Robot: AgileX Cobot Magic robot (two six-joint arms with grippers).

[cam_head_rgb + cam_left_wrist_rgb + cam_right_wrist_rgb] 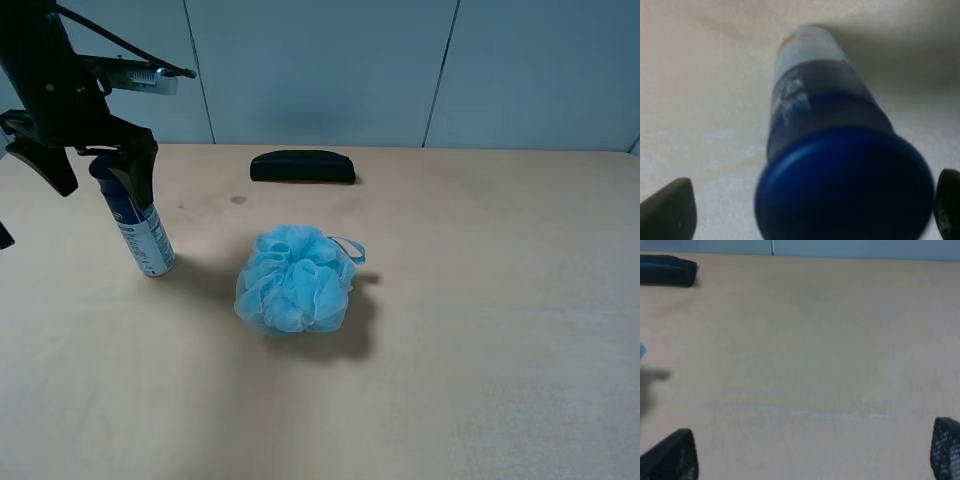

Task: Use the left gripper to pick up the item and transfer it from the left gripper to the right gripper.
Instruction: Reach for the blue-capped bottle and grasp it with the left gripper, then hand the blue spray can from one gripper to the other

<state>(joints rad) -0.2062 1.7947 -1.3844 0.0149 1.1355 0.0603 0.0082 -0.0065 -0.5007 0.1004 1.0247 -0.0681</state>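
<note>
- The left end effector (98,180) hangs released, one finger on either side of the bottle's (140,230) cap, apparently lined up to descend and grip.
- The bottle stands on the table (480,350), left of the pouf (295,280): slim, with a dark blue cap and a white-and-blue label.
- The right end effector (812,452) is released, likely awaiting the handover.

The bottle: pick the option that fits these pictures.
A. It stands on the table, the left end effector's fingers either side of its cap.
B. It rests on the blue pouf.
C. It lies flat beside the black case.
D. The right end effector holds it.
A: the bottle stands on the table, with the open left end effector straddling its cap.
</note>
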